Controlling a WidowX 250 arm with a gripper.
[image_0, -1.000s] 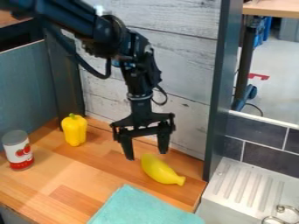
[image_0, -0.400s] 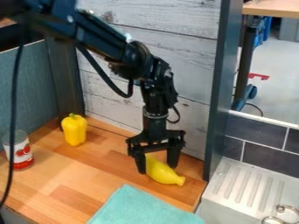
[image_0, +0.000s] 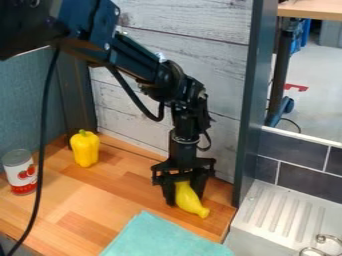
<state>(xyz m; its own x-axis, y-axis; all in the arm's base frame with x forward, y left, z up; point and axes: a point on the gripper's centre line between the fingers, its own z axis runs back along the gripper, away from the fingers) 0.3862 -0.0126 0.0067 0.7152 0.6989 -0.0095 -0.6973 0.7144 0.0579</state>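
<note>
Yellow squash (image_0: 190, 201), low centre of the frame, lies right of the can (image_0: 20, 172) and pepper (image_0: 85, 149) at left; the gripper (image_0: 185, 200) grasps its upper end, an off-centre hold that could let it twist loose.

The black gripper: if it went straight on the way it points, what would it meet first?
The gripper points down, so probably the long yellow toy at its lower end, then the wooden counter; depth is unclear.

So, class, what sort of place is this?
Most likely a toy kitchen set up for robot work: it has a ridged white drainboard, a food can and a black robot gripper.
</note>
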